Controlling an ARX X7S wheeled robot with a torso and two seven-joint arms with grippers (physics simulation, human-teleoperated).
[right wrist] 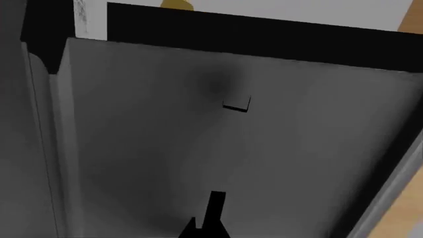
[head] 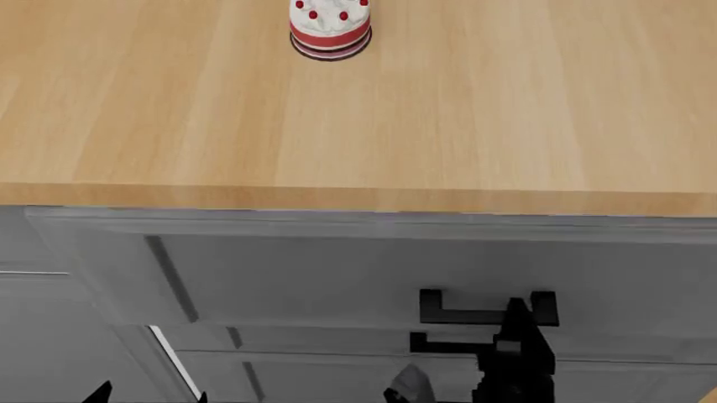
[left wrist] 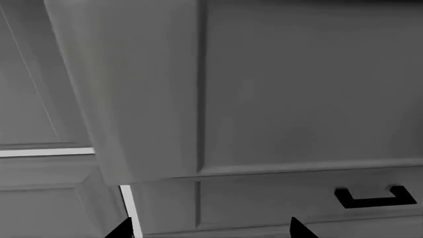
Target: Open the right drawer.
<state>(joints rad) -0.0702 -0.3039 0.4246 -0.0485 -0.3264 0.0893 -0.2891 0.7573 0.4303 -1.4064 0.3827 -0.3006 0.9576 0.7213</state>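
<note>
Nearest the head camera: the right gripper [head: 510, 336], a dark shape at the bottom of the frame, its tip at the black handle [head: 489, 307] of the right drawer [head: 336, 277]. Cannot tell whether its jaws are spread or pressed together; only one dark finger [right wrist: 215, 213] shows in the right wrist view. The drawer sits directly under the wooden countertop [head: 505, 109] and its front stands out from the cabinet face. A second black handle [head: 448, 344] shows on the drawer below it. Left gripper [left wrist: 205, 230]: two dark tips, set well apart, nothing between them. A small white cake with a red band and red dots [head: 329, 27] stands on the countertop. No writing or labels readable.
</note>
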